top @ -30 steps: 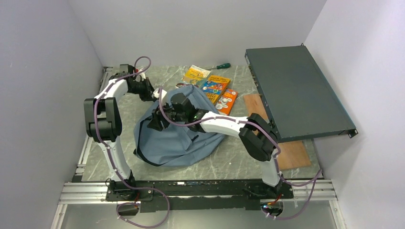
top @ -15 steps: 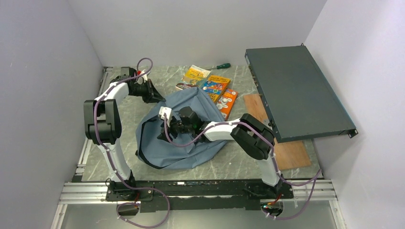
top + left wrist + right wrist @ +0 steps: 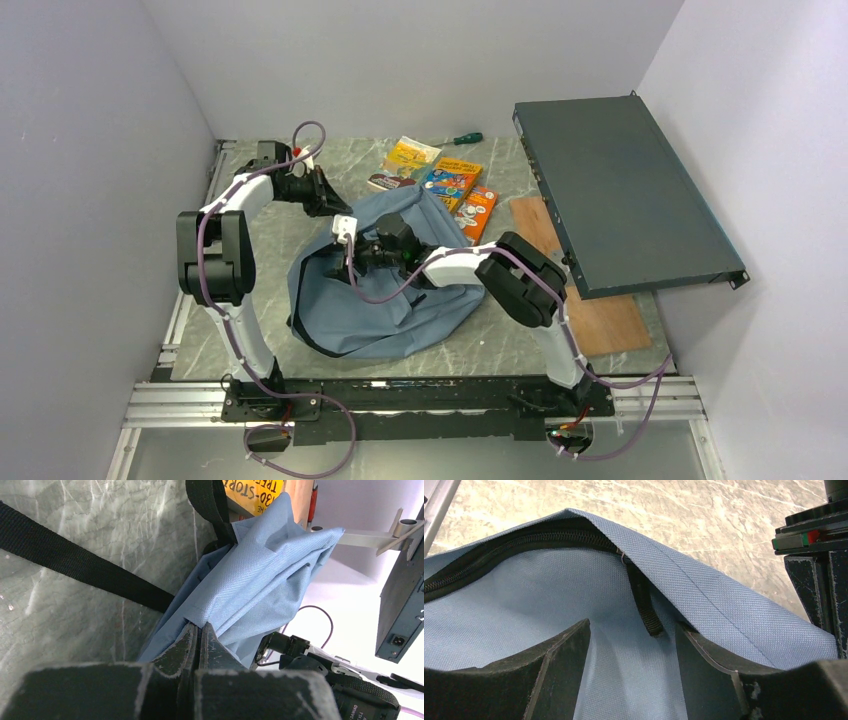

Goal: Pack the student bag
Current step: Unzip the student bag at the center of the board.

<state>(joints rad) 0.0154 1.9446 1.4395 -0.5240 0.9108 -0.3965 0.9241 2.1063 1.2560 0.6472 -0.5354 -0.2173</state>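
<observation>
The student bag [image 3: 385, 300], soft grey-blue fabric, lies slumped in the middle of the table. My left gripper [image 3: 326, 196] is at the bag's back-left edge. In the left wrist view it [image 3: 199, 626] is shut on a fold of the bag's fabric [image 3: 260, 575], with a black strap [image 3: 75, 565] lying on the table beside it. My right gripper [image 3: 350, 250] is open over the bag's top. In the right wrist view it [image 3: 633, 630] straddles the black zipper pull [image 3: 644, 607] under the zipper line [image 3: 514, 542], without gripping it.
Orange books [image 3: 455, 182], a yellow packet [image 3: 410, 155] and a green-handled screwdriver [image 3: 465, 138] lie behind the bag. A flat dark grey metal box [image 3: 620, 190] leans at the right over a wooden board [image 3: 612, 322]. Walls stand close on three sides.
My right arm has folded left, and its gripper has shifted down over the bag's top near the zipper. The bag's fabric has shifted. The left gripper still holds the back edge.
</observation>
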